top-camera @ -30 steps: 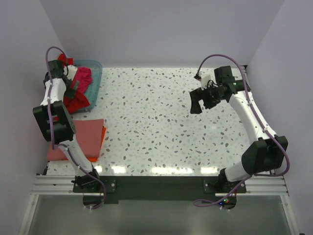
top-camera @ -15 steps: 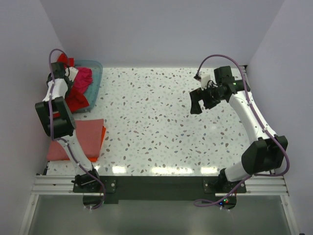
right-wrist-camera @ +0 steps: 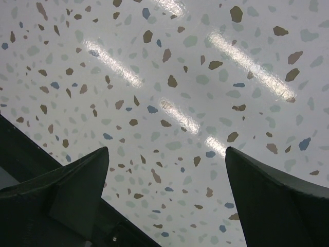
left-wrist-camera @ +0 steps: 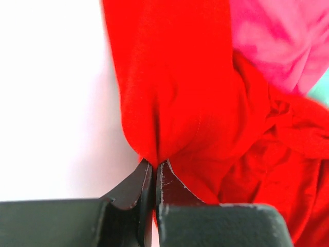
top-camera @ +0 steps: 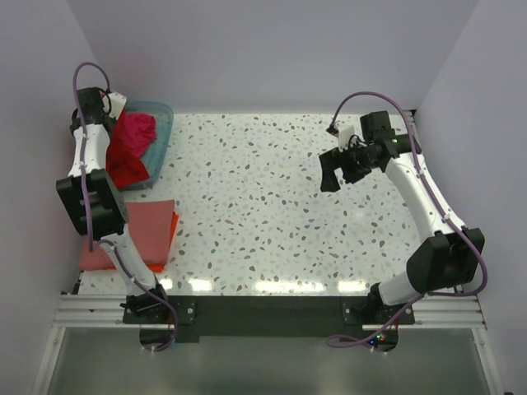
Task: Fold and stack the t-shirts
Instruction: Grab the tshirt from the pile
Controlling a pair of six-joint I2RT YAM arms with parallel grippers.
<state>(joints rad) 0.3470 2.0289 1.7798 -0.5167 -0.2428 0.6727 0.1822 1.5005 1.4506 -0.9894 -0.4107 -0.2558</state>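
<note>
A bright red t-shirt [left-wrist-camera: 180, 92] hangs in a bunch from my left gripper [left-wrist-camera: 154, 164], whose jaws are shut on a pinch of its cloth. In the top view the same red t-shirt [top-camera: 123, 160] drapes over the teal tub [top-camera: 163, 123] at the far left, with the left gripper [top-camera: 105, 105] above it. A magenta-pink t-shirt [top-camera: 140, 132] lies in the tub, also seen in the left wrist view [left-wrist-camera: 277, 41]. A folded salmon-pink t-shirt [top-camera: 144, 230] lies on an orange one [top-camera: 171, 230] at the near left. My right gripper [top-camera: 331, 171] hangs open over bare table.
The speckled white table [top-camera: 272, 206] fills the middle. Plain walls close in on the left, back and right. The right wrist view shows only table surface [right-wrist-camera: 175, 103] between the spread fingers.
My left gripper has shut on the red t-shirt and lifted toward the back left, pulling the cloth up. The right arm has not moved.
</note>
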